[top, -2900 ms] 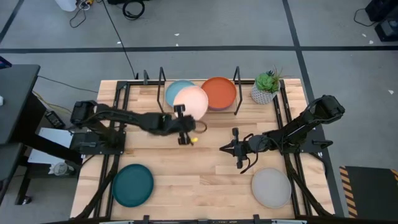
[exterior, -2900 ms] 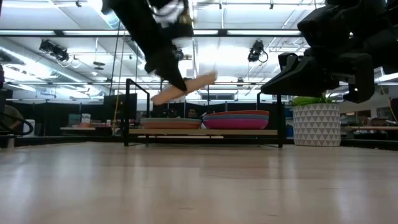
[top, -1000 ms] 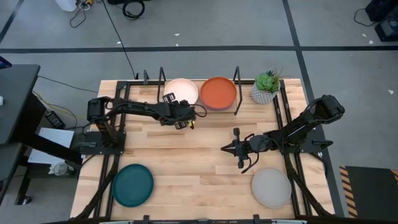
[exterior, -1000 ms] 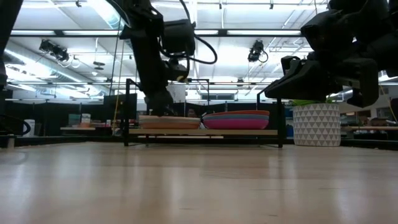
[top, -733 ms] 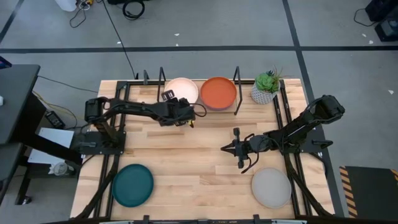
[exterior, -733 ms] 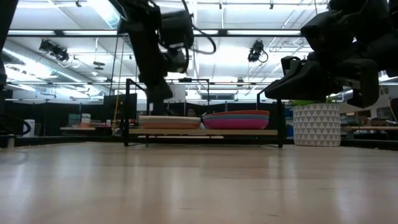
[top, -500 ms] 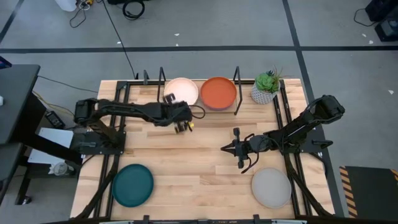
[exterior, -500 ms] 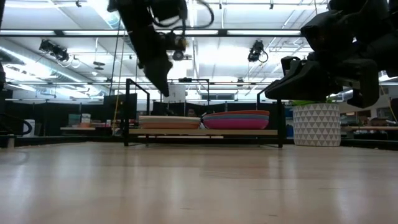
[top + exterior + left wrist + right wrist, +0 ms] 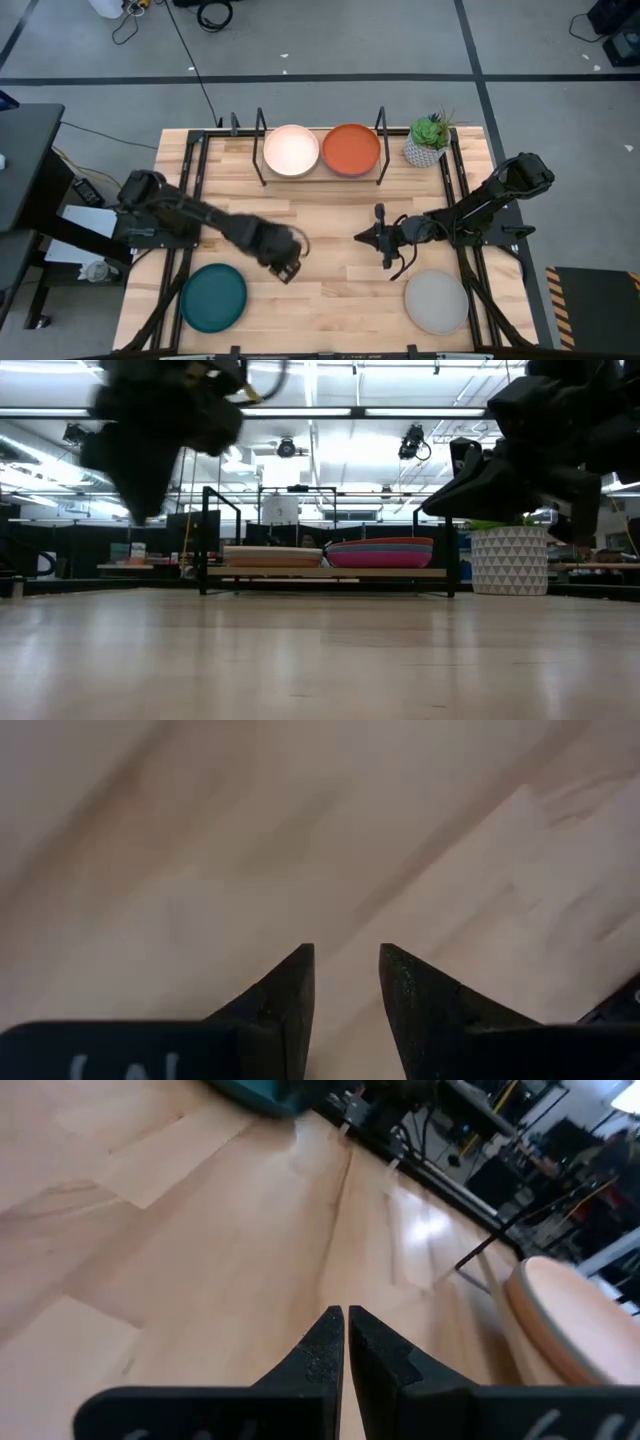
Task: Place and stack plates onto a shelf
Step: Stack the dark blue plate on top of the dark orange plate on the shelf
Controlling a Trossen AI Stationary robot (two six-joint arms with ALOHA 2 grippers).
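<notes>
The shelf (image 9: 322, 172) stands at the table's far edge. On it a cream-pink plate (image 9: 291, 150) tops the left stack and an orange plate (image 9: 351, 148) tops the right stack. In the low view the stacks (image 9: 380, 551) rest on the shelf board. A dark teal plate (image 9: 213, 297) lies flat at the near left and a grey plate (image 9: 436, 302) at the near right. My left gripper (image 9: 287, 270) hangs open over bare wood (image 9: 343, 952), just right of the teal plate. My right gripper (image 9: 380, 238) hovers shut (image 9: 345, 1312) mid-table, pointing left.
A small potted plant (image 9: 428, 140) stands at the far right, beside the shelf. Black frame rails (image 9: 185, 210) run along the table's left and right sides. Bare wood lies between the two grippers and along the near middle.
My left gripper has drawn back from the shelf, come down, and swung toward the table's near edge, ending beside the dark teal plate. It has opened. The cream-pink plate has been set down on the left stack of the shelf.
</notes>
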